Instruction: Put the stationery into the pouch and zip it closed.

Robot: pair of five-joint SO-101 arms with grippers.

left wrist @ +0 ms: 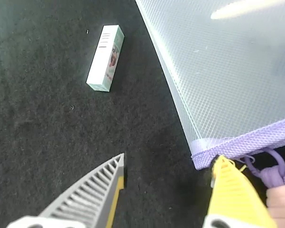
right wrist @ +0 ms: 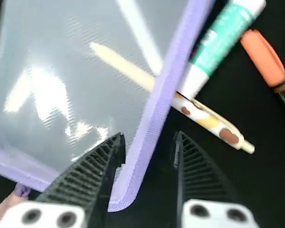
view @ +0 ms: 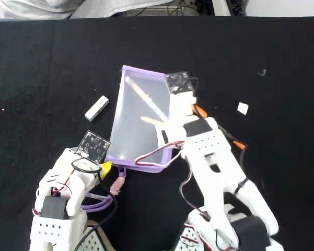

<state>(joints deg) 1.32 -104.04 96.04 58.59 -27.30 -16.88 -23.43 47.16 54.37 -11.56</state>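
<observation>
Pouch lay mid-table. Left gripper gaped wide at its near left corner. Right gripper, jaws narrow, straddled its right edge.

The high view looks down over the black cloth-covered table from above. Both wrist views sit close over it, facing downward; all three share the translucent purple-edged zip pouch at mid-table.

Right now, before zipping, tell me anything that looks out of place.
The spotted pen lies half inside the pouch, its end sticking out across the purple edge; the zip likely couldn't close over it. A marker lies outside beside it.
</observation>
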